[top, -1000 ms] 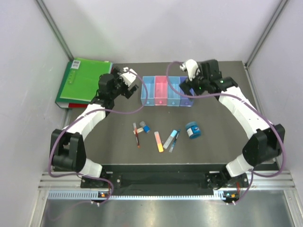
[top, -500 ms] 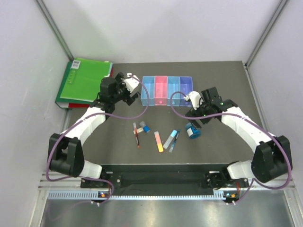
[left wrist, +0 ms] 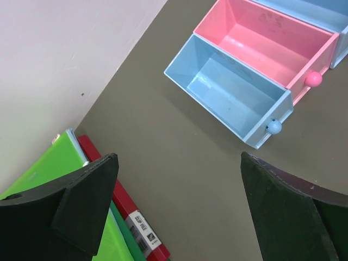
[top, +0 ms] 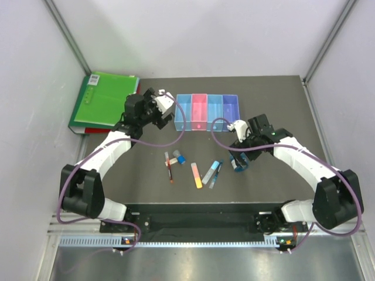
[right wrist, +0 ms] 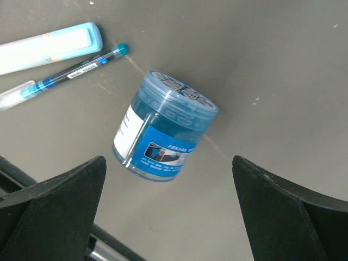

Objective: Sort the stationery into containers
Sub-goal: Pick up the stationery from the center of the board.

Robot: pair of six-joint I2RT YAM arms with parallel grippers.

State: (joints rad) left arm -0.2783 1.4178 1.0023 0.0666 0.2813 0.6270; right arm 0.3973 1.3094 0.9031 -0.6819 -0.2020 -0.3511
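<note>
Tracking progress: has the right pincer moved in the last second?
Yes. The right pincer came from the purple translucent bin nearward to the round blue tub.

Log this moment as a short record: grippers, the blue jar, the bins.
left gripper: open, over bare table beside the light blue end bin
right gripper: open, above the blue jar without touching
blue jar: on the table, beside the blue pen
bins: four in a row; left two look empty
</note>
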